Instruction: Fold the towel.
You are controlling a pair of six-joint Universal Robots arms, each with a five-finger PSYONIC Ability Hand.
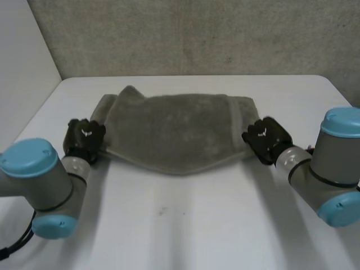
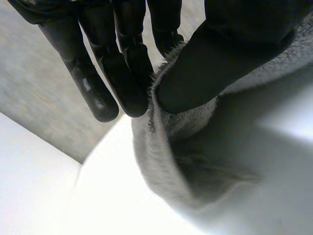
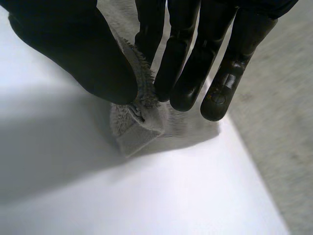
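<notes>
Grey arms [image 1: 48,188] with light-blue caps [image 1: 28,156] end in black robot hands [image 1: 84,138].

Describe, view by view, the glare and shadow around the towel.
Head view: table softly lit without glare, thin shadow along the towel's near edge. Left wrist view: table glares white beside the dark fold pinched by the left hand. Right wrist view: light glints on a fingertip of the right hand.

A robotics lab: robot arms [image 1: 39,174] are flanking a white table [image 1: 185,225], a bare grey wall [image 1: 197,34] standing behind.
</notes>
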